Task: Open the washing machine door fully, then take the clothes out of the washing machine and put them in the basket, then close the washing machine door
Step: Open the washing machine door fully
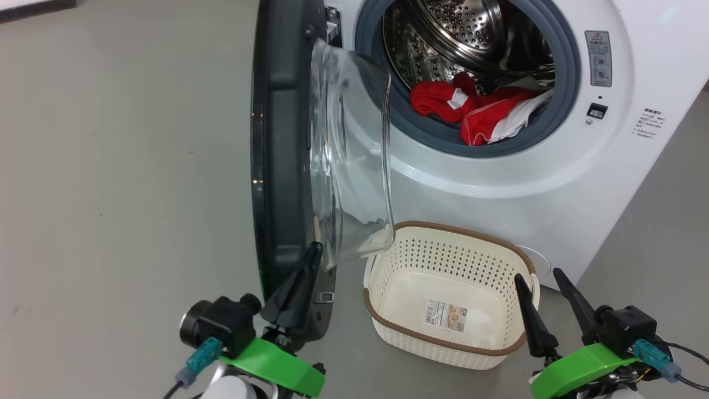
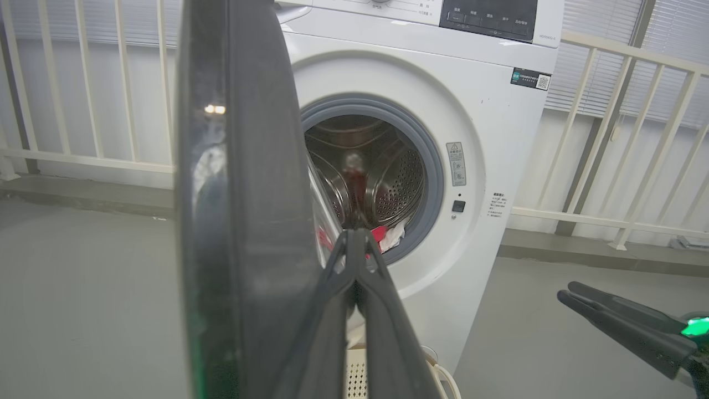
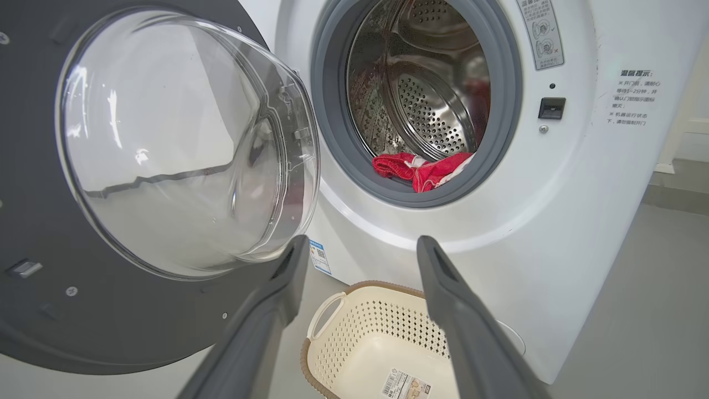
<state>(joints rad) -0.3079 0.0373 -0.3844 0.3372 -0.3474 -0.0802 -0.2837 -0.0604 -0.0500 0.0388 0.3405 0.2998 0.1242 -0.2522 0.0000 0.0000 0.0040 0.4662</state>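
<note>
the head view looks down on the washing machine, and from here the washing machine door shows edge-on, standing out roughly square from the machine's front, its glass bowl bulging toward the opening. the right wrist view shows that door's inner face nearly full on, and a small blue label low on the machine's front. the left wrist view shows the dark control panel along the machine's top and a white railing behind the machine.

the left gripper has its fingers pressed together, pinching nothing; its tip is just beside the door's inner edge, away from the machine, and contact cannot be told. the right gripper is spread wide, holding nothing, in front of the machine, near the basket's outer rim.

the steel drum holds the clothes, a red and white bundle low at the mouth of the machine, spilling onto the grey gasket. the basket sits on the floor just in front of the machine, below the opening; on its bottom lies a barcode sticker.
</note>
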